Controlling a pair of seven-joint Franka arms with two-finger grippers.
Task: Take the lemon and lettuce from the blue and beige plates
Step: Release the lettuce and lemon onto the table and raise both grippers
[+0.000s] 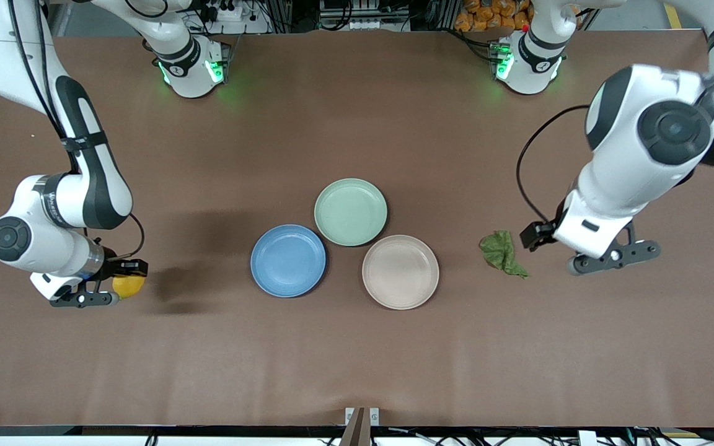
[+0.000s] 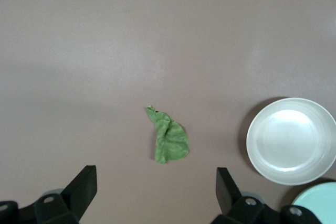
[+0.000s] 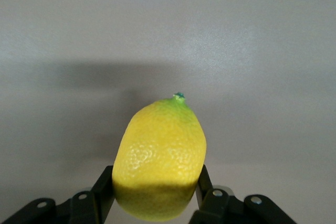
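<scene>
Both plates, blue plate and beige plate, sit bare mid-tabletop. My right end effector clamps the lemon over its end; my left end effector, fingers apart, hovers above the lettuce.

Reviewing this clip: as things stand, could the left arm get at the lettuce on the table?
Probably yes. The lettuce lies flat on bare table beside the beige plate, the open left end effector is next to it, and nothing stands between them.
</scene>
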